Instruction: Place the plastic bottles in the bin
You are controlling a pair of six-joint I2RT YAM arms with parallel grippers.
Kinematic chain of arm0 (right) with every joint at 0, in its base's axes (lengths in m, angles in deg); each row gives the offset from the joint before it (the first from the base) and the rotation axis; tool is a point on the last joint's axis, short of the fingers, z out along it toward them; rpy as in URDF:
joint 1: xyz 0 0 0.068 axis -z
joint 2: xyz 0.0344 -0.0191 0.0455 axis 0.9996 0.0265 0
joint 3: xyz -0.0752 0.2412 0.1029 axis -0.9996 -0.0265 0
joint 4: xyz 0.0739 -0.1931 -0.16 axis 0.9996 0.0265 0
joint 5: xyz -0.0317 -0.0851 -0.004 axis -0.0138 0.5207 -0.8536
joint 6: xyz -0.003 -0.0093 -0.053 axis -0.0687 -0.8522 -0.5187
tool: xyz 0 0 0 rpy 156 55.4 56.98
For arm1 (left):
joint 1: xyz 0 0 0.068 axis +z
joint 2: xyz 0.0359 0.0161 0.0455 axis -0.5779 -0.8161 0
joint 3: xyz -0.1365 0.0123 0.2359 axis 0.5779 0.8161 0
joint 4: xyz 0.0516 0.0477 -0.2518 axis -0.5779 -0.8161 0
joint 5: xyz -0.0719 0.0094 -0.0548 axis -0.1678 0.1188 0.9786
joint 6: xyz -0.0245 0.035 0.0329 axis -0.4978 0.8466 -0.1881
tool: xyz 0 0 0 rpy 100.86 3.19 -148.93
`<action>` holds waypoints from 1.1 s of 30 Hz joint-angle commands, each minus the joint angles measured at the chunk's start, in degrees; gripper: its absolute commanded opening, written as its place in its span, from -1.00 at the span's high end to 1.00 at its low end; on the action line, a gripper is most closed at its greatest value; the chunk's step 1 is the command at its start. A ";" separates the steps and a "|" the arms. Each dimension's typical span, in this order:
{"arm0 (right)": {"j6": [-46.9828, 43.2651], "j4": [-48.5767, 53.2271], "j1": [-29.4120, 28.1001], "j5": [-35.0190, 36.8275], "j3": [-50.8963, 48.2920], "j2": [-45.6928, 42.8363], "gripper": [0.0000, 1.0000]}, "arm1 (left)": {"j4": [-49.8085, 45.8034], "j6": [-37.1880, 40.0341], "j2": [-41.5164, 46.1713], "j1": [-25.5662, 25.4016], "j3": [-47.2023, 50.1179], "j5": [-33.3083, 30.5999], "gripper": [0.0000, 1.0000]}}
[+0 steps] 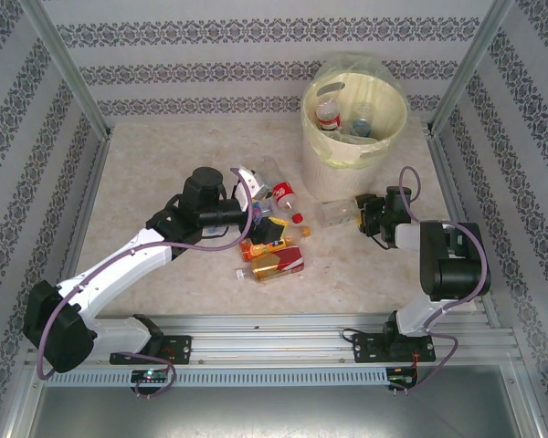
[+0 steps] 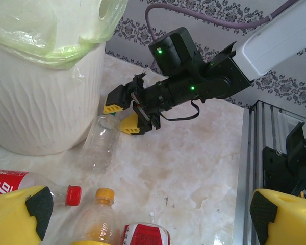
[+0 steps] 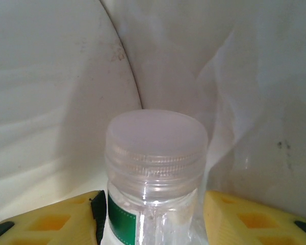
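Observation:
The cream bin (image 1: pixel 331 173) stands at the back right, with two bottles (image 1: pixel 327 117) inside its bag liner. A clear bottle (image 1: pixel 336 212) lies at its foot. My right gripper (image 1: pixel 366 215) is at that bottle's end. In the right wrist view the green-labelled, pale-capped bottle (image 3: pixel 155 153) sits between the yellow fingers (image 3: pixel 239 219) of the right gripper (image 3: pixel 153 217), which stand slightly apart, close against the bin wall (image 3: pixel 51 76). My left gripper (image 2: pixel 150 219) is wide open above a red-capped cola bottle (image 2: pixel 20 185), an orange bottle (image 2: pixel 99 214) and a red-labelled one (image 2: pixel 145 234).
Several more bottles lie in a heap (image 1: pixel 272 263) in the middle of the table, under and in front of the left gripper (image 1: pixel 258 208). Patterned walls and metal posts close in the sides. An aluminium rail (image 1: pixel 283 342) runs along the near edge.

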 commanded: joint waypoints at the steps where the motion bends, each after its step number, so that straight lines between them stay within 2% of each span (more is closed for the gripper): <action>1: -0.63 -1.40 -0.08 -0.93 1.86 1.58 -0.09 | -0.87 1.38 1.28 -0.86 -0.71 0.13 -1.00; 15: -0.44 -2.46 -0.26 -1.70 3.72 5.61 -0.08 | -1.14 1.85 1.10 -0.84 -0.74 -0.11 -1.00; 20: -0.49 -2.92 -0.26 -1.87 3.47 5.65 0.01 | -1.23 1.84 1.13 -0.85 -0.76 -0.13 -1.00; 29: -4.59 1.36 0.96 -0.76 2.85 -0.11 0.11 | -1.05 1.59 1.51 -0.85 -0.76 0.00 -1.00; 33: -9.20 7.50 2.32 1.33 2.40 -5.91 0.12 | -0.64 1.06 1.88 -0.84 -0.74 0.04 -1.00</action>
